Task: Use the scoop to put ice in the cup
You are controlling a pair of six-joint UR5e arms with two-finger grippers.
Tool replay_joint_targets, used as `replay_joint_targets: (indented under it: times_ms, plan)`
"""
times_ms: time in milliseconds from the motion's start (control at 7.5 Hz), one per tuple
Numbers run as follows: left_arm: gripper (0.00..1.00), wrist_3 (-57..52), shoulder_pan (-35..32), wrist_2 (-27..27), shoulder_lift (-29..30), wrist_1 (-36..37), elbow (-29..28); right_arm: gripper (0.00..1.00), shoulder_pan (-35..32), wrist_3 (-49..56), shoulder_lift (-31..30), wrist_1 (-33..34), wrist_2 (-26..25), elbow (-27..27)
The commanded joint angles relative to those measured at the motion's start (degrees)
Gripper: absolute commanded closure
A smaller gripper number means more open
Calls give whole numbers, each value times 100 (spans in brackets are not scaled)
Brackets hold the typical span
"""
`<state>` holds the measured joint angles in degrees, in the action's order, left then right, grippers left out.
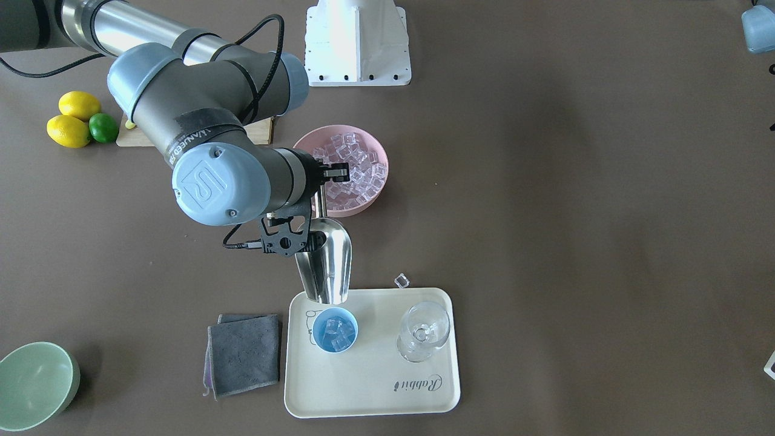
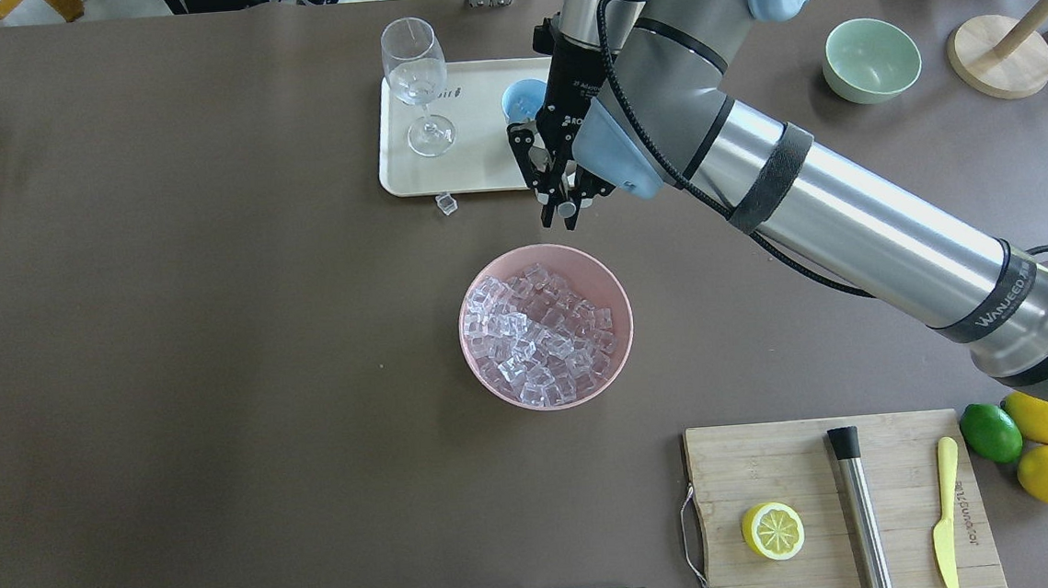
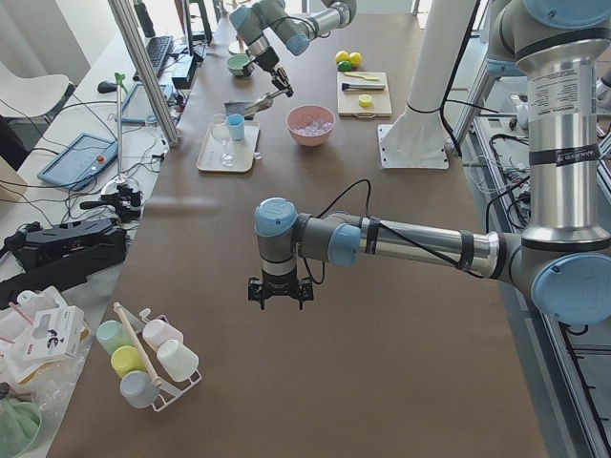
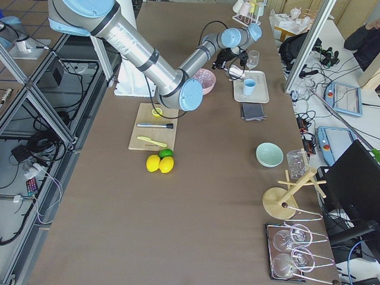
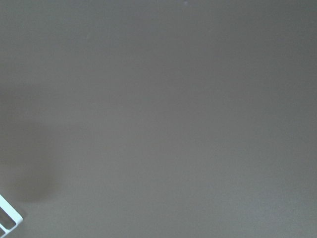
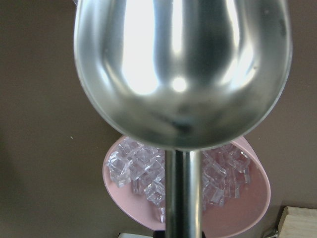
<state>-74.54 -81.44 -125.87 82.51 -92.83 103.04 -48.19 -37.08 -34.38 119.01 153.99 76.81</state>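
My right gripper (image 1: pixel 332 174) (image 2: pixel 562 208) is shut on the thin handle of the steel scoop (image 1: pixel 327 260). The scoop tilts steeply, its mouth down just above the light-blue cup (image 1: pixel 319 334) on the cream tray (image 1: pixel 375 375). A few cubes of ice (image 1: pixel 335 332) lie in the cup. In the right wrist view the scoop's trough (image 6: pixel 181 69) looks empty. The pink bowl (image 1: pixel 375 200) behind it holds many ice cubes (image 2: pixel 541 334). One loose cube (image 1: pixel 401 280) lies on the table by the tray's edge. My left gripper (image 3: pixel 280 291) hangs far off over bare table; it is open.
A stemmed glass (image 1: pixel 424 332) stands on the tray right of the cup. A grey cloth (image 1: pixel 245 353) lies beside the tray, with a pale green bowl (image 1: pixel 36 384) further out. The cutting board (image 2: pixel 834 503) carries a half lemon, a steel cylinder and a yellow knife.
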Motion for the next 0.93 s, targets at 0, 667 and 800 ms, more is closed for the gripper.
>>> replay_joint_targets:
  times_ms: [0, 667, 800]
  plan:
    - [1, -34, -809, -463, -121, -7, -449, 100, 3, -115, -217, 8, 0, 324]
    - [2, -17, -1550, -500, -130, 11, -803, 100, 187, -502, -1981, 26, -816, 2615]
    - [1, 53, -1620, -535, -130, 20, -882, 100, 309, -520, -2333, 35, -1139, 2933]
